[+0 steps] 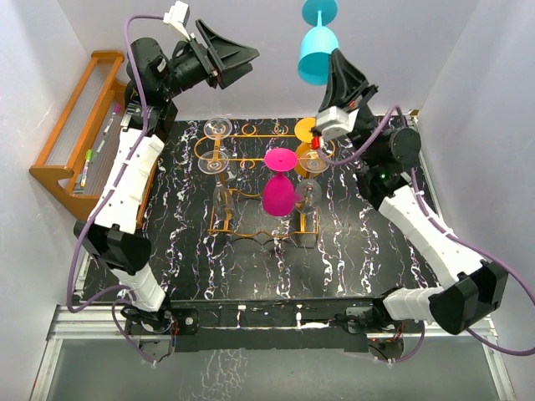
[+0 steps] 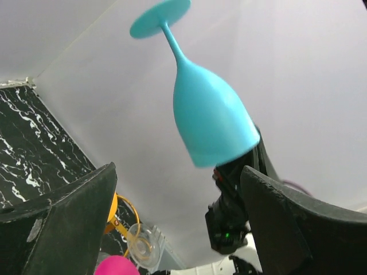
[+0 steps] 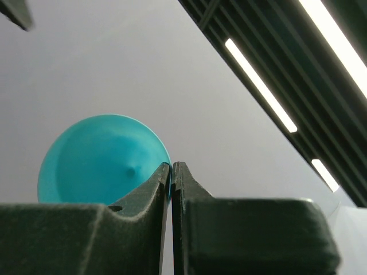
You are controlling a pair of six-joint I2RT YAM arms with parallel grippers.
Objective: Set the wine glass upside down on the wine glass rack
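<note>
Top view, right arm: held high over the far side of the desk, right gripper pointing up.
Top view, left arm: up at the far left, left gripper with jaws spread wide on nothing.
Top view, setting: black marbled desk between white walls. The wine glass rack stands mid-desk with a magenta glass inverted in it.
Left wrist view, wine glass: teal and in the air above the rack, foot up-left, mouth down-right, long axis tilted.
Right wrist view, jaws: nearly together, pinching the glass rim. The bowl's inside faces the camera.
</note>
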